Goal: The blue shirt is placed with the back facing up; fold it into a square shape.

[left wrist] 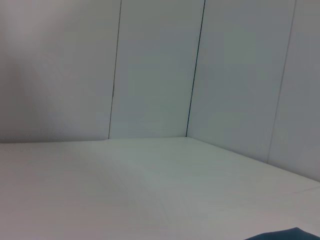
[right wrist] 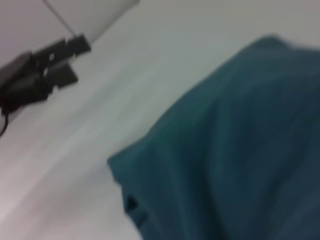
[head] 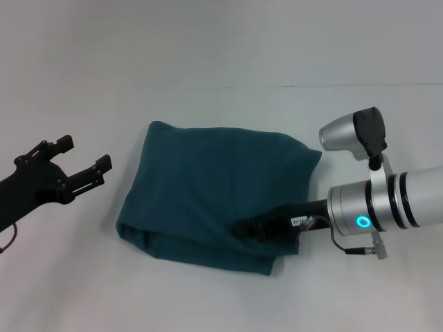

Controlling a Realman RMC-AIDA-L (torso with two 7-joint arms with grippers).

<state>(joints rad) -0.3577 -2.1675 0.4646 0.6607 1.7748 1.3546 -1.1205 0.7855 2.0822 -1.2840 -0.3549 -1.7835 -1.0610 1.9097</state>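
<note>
Blue shirt (head: 214, 190): folded into a rough rectangle mid-table, long axis left–right, slightly tilted.
Right gripper (head: 242, 228): low on the shirt's near right part — finger state impossible to tell.
Left gripper (head: 86, 160): fingers spread, holding nothing, well left of the shirt.

Right end effector (head: 242, 228) tips lie on the blue shirt (head: 208, 187), grip unclear; left-wrist view crops the shirt.

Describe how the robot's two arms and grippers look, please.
The left gripper is matte black with two angular, blocky fingers and a thin dark cable. The right arm is silver-white with black rings, a glowing cyan ring light, a silver-black camera, a grey cable, and a labelled black right gripper.
</note>
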